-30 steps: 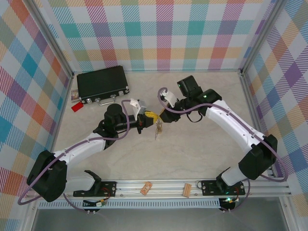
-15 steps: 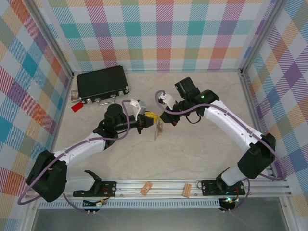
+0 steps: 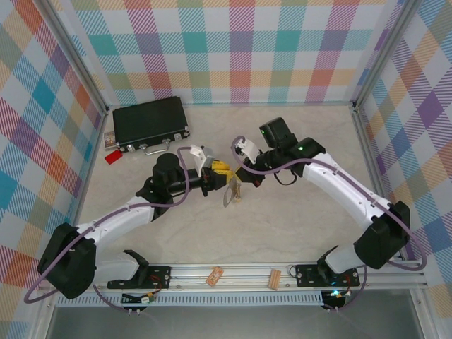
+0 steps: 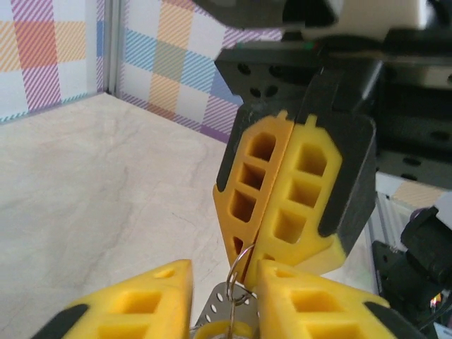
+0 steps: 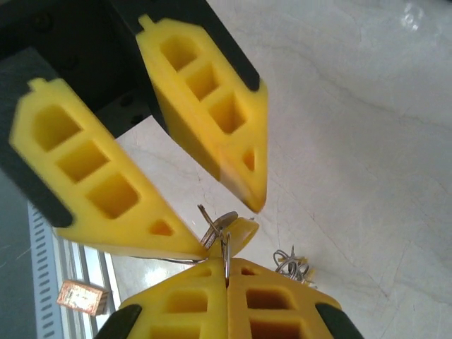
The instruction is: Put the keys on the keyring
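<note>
My right gripper is shut on a thin grey wire loop, the keyring, held in the air over the middle of the table. One of the keys, with a yellow head and a silver perforated shaft, hangs threaded on that loop. My left gripper stands open around this key, one finger against it and the other clear. In the top view the left gripper and right gripper meet tip to tip, and the key dangles below them. A small tangle of silver wire and yellow bits lies on the table beneath.
A black case lies at the back left, a red tag next to it. Two wooden clips rest on the front rail. Plaid walls enclose the table on three sides.
The right gripper has shut on the wire loop. The left gripper, shut before, has just opened off the key. The key now hangs slightly lower.
</note>
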